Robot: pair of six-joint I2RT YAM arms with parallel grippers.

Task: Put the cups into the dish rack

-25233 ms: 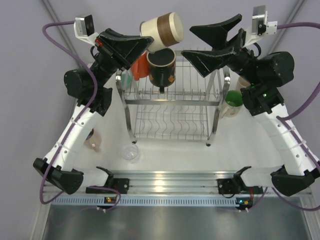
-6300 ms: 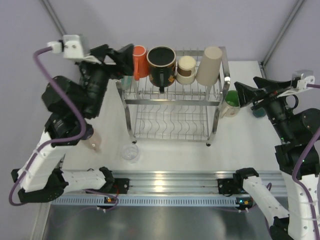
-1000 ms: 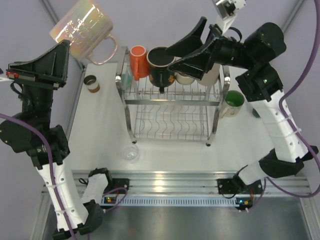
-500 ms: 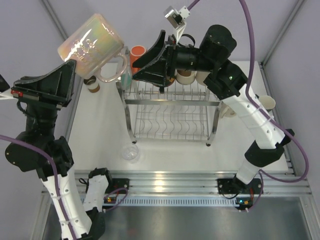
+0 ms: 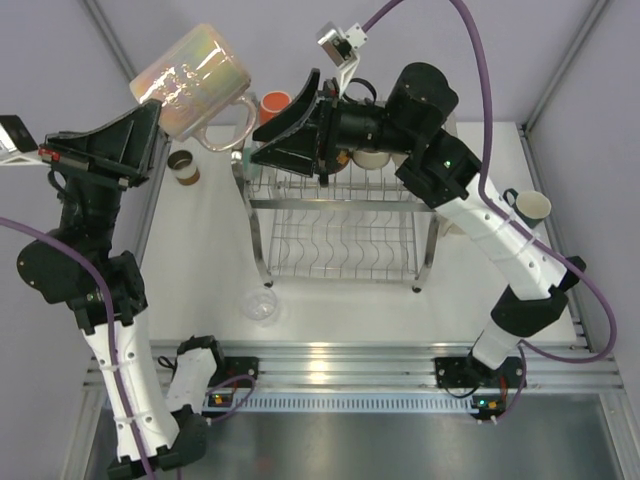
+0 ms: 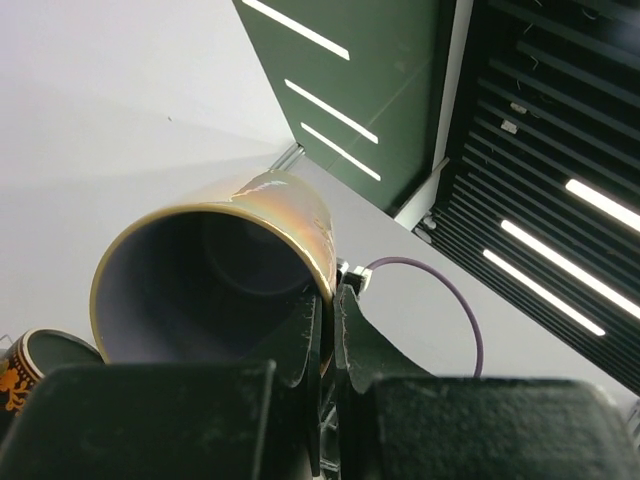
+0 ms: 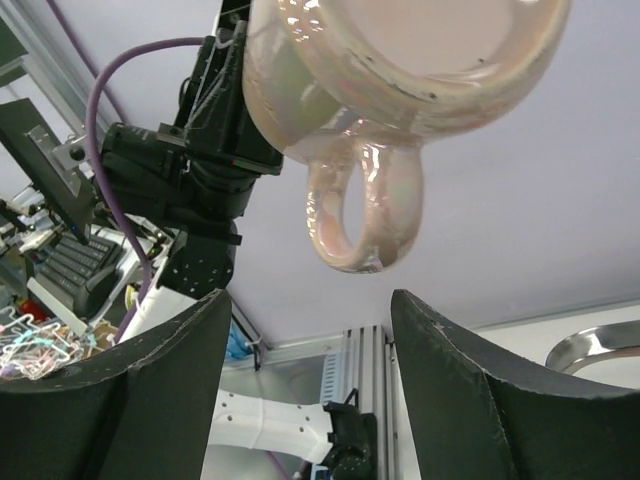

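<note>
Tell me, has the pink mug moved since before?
Yes. It left the table by the dish rack's near-left foot; the left pincer now holds the pink mug up beside the rack's far-left corner.

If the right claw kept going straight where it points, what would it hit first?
Likely the handle of the pink mug that the left gripper holds up: the right wrist view shows it just ahead of the right gripper. How far is unclear.

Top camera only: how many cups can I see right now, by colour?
Pink mug: 1
Orange cup: 1
Brown cup: 1
Clear cup: 1
Cream: 2, rack cup, right-side cup
Total: 6 in plain sight; the right arm may hide more.
</note>
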